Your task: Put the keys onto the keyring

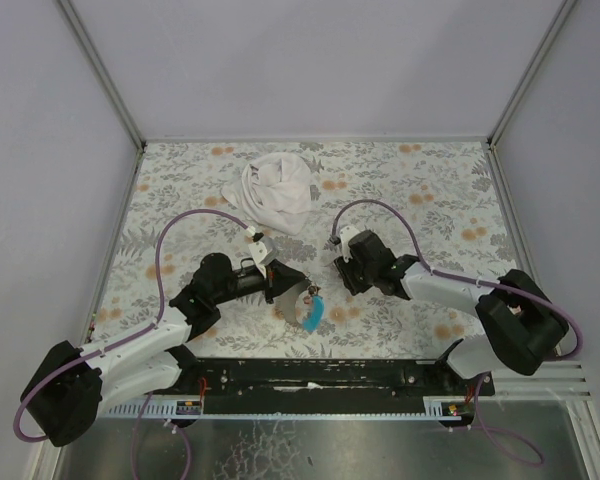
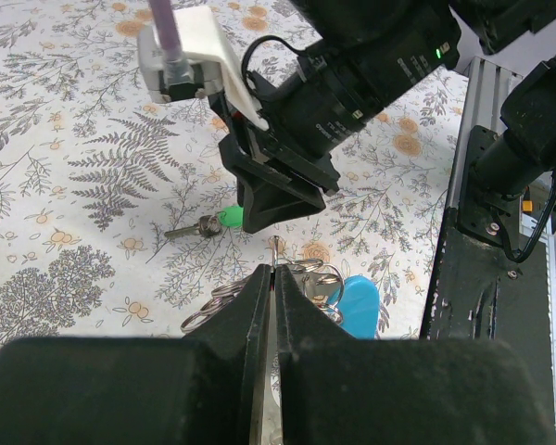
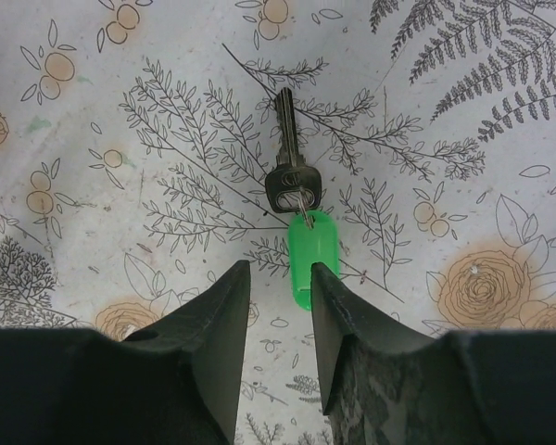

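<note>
- On the left of the flower-patterned table (image 1: 180,190), the left tool (image 2: 273,278) is seen clenched, its black fingers pressed together on the thin metal keyring (image 2: 320,276).
- Wire loops of the keyring are shown on both sides of the closed fingers, and its light-blue plastic piece (image 2: 357,304) is seen just to their right; whether that piece rests on the table cannot be told.
- Towards the back of the table, a crumpled white cloth (image 1: 275,190) is laid, well apart from both tools.
- Between the two tools, a small dark metal key with a bright green plastic head (image 3: 312,246) is laid flat on the table, apart from the keyring.
- On the right, the right tool (image 3: 278,278) is held released low over this key, its fingers spread. The near end of the green head is covered by one fingertip, and the metal blade is pointed away from the tool.
</note>
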Robot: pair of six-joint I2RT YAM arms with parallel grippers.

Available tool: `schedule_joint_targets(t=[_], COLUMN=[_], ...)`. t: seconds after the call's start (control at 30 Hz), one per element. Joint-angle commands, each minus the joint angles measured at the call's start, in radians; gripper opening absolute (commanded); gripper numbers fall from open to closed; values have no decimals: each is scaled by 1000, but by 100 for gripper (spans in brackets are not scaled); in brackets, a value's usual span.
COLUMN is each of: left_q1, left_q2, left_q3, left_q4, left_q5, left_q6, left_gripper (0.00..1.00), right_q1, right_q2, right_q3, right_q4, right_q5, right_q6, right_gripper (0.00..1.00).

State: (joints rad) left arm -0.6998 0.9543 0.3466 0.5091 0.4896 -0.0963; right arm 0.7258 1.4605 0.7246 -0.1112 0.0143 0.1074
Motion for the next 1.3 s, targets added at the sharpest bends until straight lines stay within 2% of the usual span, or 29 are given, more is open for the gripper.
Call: schedule_joint_targets(t=[0.0, 0.2, 0.43, 0.63, 1.27], left_q1=[-3, -3, -3, -3, -2], left_q2=[-9, 0, 4, 4, 18], left_q3=[-4, -3, -3, -4, -3], left_q4=[41, 46, 48, 51, 55], left_q5=[3, 8, 12, 16, 23], left_q6=[3, 1, 3, 4, 7], left_gripper=[0, 0, 0, 0, 0], right_q1=[0, -8, -33, -35, -48], right_q2=[-77, -126, -113, -98, -21], right_q3=[-104, -210, -299, -353, -366], right_q4=[309, 417, 569, 683, 782], right_q5=[15, 43, -4, -48, -56], right_q6=[-24, -40, -47, -71, -117], right_gripper=[39, 38, 32, 30, 23])
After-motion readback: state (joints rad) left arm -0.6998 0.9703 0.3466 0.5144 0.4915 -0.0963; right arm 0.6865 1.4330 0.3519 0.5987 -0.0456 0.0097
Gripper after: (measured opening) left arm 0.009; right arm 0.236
